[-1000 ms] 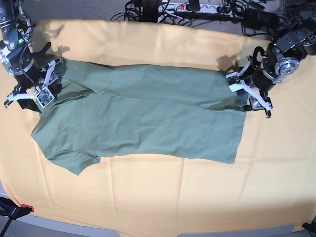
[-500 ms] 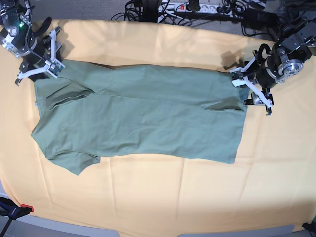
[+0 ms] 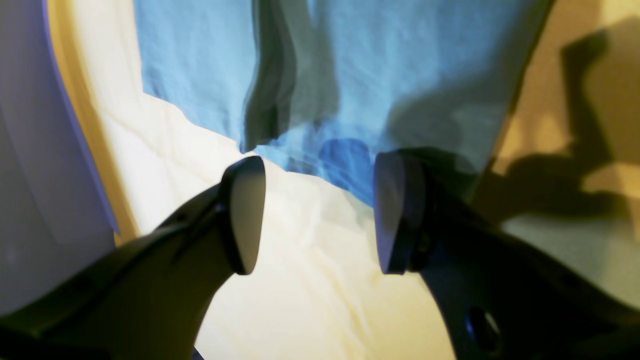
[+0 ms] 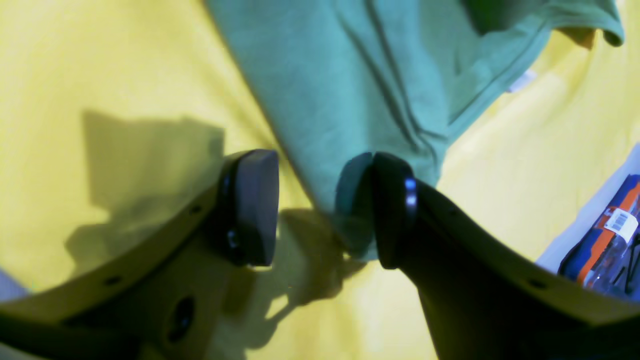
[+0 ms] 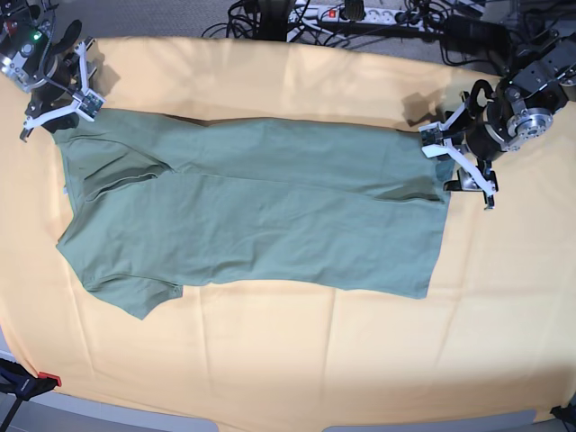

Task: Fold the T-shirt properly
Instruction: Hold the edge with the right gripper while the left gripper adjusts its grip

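Yellow-orange cloth covers the whole surface; cables and a power strip lie beyond its far edge.

**Position of the garment.** The T-shirt lies flat across the middle of the surface, long axis running left to right in the base view. Its far long edge is already folded over onto the body. The hem end points toward the base view's right edge, the collar and sleeve end toward its left edge.

**Change in the last second.**
- The right hand was above the folded shoulder area a second ago. It has since moved sideways and now stands at the far left corner of the surface in the base view, just beyond the garment's corner. Its jaws are spread and hold nothing.
- The left hand has barely moved and stays above the hem corner, jaws apart and empty.
- The T-shirt has not shifted.

**Meaning for the task.** Judged from this, the first lengthwise fold has been set down and released. The near long edge is still unfolded, and no crosswise fold has been made.

**Limits of view.**
- In the left wrist view the fabric appears blue; this is a colour cast.
- Both wrist views are blurred.
- The collar opening is not discernible.
- An orange and blue object at the right wrist view's edge is cut off and unidentifiable.
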Available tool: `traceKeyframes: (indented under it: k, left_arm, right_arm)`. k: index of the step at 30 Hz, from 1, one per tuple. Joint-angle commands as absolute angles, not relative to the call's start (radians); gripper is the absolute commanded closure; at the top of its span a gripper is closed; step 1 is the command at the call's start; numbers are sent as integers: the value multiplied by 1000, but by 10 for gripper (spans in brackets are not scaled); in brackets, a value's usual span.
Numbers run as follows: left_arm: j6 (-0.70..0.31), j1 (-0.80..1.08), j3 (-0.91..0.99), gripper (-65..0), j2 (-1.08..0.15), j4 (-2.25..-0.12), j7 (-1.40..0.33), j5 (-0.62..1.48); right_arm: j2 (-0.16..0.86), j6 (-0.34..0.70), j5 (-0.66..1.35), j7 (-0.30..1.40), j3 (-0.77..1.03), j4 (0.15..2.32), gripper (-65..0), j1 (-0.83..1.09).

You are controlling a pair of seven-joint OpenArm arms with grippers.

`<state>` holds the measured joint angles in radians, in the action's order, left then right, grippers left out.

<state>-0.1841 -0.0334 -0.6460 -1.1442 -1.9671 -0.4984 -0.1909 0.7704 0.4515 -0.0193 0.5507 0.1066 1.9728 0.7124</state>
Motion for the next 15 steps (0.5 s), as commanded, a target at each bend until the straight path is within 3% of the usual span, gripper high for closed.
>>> traceKeyframes:
  k: [1, 3, 9, 12, 15]
  left_arm:
    - [-169, -47, -634, -342, -1166, -1979, -494, -197]
    - [-169, -47, -634, -342, -1166, -1979, -494, -197]
    - [-169, -47, -634, -342, -1166, -1979, -495, -197]
    - [-169, -47, -634, -342, -1166, -1979, -494, -197]
    - [-169, -47, -634, -342, -1166, -1979, -495, -197]
  right_arm:
    - [788, 444, -35, 549, 114, 1968, -323, 715]
    - [788, 436, -49, 541, 114, 1961, -305, 715]
    - [788, 385, -58, 535, 114, 1961, -170, 715]
    - [792, 368, -57, 546, 114, 1962, -175, 715]
    - [807, 335, -61, 547, 114, 1962, -224, 715]
